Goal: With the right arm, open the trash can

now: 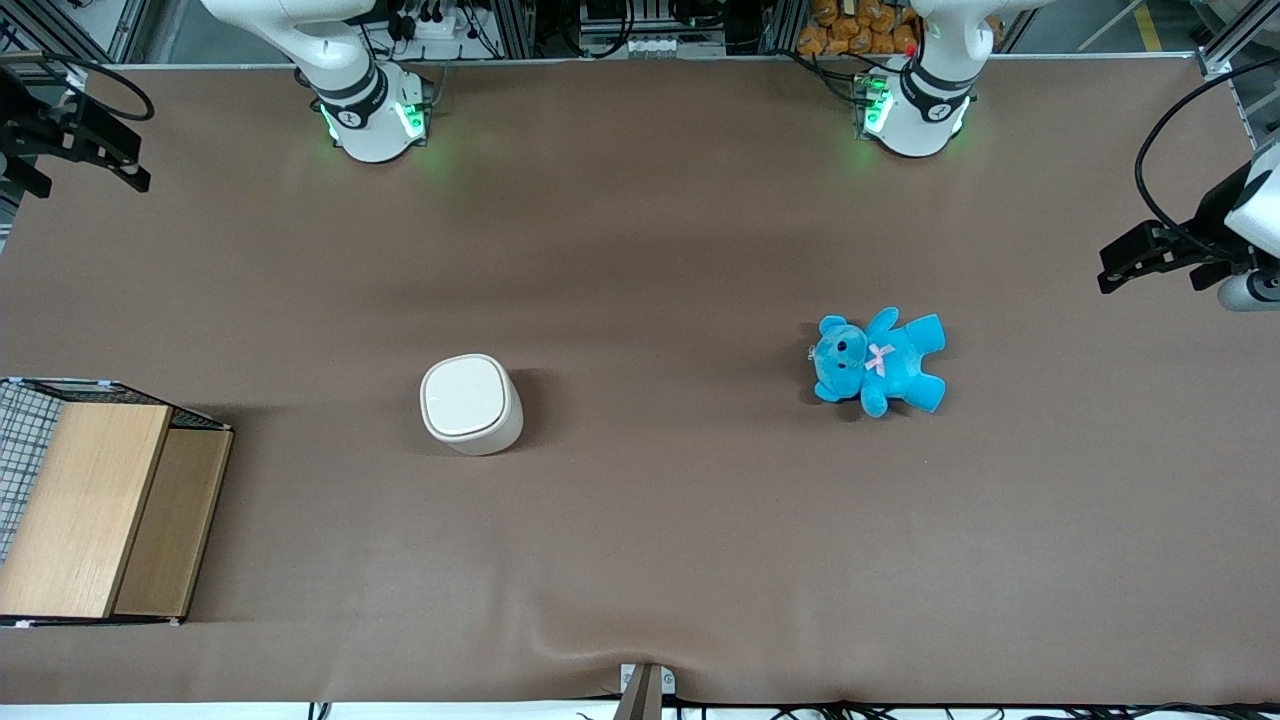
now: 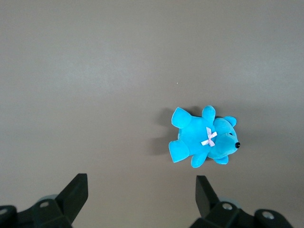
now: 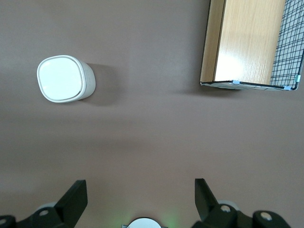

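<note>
The trash can is a small cream-white bin that stands upright on the brown table with its flip lid shut. It also shows in the right wrist view, lid flat and closed. The right arm's black gripper hangs high above the table at the working arm's end, farther from the front camera than the trash can and well apart from it. In the right wrist view the gripper is open wide and holds nothing, with only bare table between its fingers.
A wooden box with wire mesh stands at the working arm's end of the table, nearer the front camera; it also shows in the right wrist view. A blue teddy bear lies toward the parked arm's end.
</note>
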